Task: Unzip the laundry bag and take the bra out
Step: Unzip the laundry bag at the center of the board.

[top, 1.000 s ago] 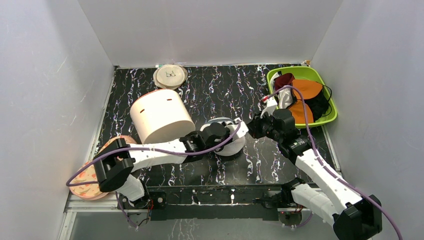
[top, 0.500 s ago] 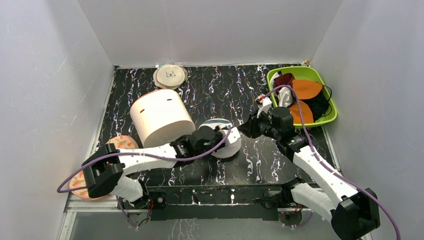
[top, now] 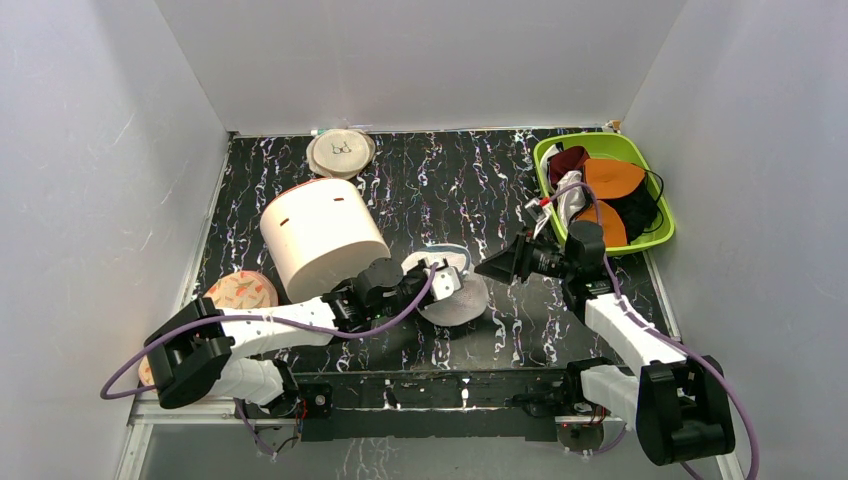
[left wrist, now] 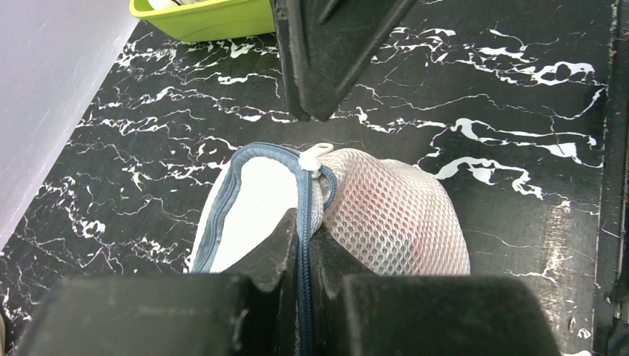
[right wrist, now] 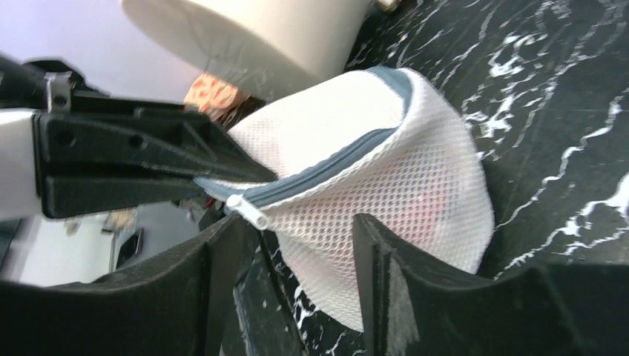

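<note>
The laundry bag [top: 455,292] is held up over the tabletop [top: 420,190], front centre. The left end effector [left wrist: 300,222] is clamping its zipped rim. The right end effector [right wrist: 297,230] is standing open, facing the zip pull [right wrist: 246,210]. The mesh is probably handling as light, soft and collapsible, so the small rigid pull is offering the surest hold.

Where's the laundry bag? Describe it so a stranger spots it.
Start at the cream cylinder on the black table. Right of it, nearer the arms, is the laundry bag. Unlike the flat beige disc behind, it is a white mesh dome with a blue-grey zip.
</note>
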Controlling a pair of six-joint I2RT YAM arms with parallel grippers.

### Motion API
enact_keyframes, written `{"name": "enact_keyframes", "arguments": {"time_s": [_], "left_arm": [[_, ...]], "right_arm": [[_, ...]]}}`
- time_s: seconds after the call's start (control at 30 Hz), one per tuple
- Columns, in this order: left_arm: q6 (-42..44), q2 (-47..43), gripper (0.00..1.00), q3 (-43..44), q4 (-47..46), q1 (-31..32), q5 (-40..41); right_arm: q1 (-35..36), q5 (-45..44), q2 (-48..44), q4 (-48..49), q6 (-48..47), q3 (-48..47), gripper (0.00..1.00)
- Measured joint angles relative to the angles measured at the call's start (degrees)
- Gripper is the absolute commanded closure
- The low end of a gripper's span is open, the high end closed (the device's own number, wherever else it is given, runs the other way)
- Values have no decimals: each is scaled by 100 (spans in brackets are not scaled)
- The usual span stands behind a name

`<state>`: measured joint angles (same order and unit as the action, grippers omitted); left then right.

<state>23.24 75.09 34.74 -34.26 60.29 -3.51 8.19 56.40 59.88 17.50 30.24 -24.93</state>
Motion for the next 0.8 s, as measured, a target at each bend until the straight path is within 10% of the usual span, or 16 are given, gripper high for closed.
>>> {"name": "enact_keyframes", "arguments": {"time_s": [0.6,0.8], "left_arm": [[81,-57,100,0,28,-2,-468],[101,-57,100,0,52,-2,-492]], "right_arm": [[323,697,114,219,28,28,78],[356,699,68,216,33,28,62]]}}
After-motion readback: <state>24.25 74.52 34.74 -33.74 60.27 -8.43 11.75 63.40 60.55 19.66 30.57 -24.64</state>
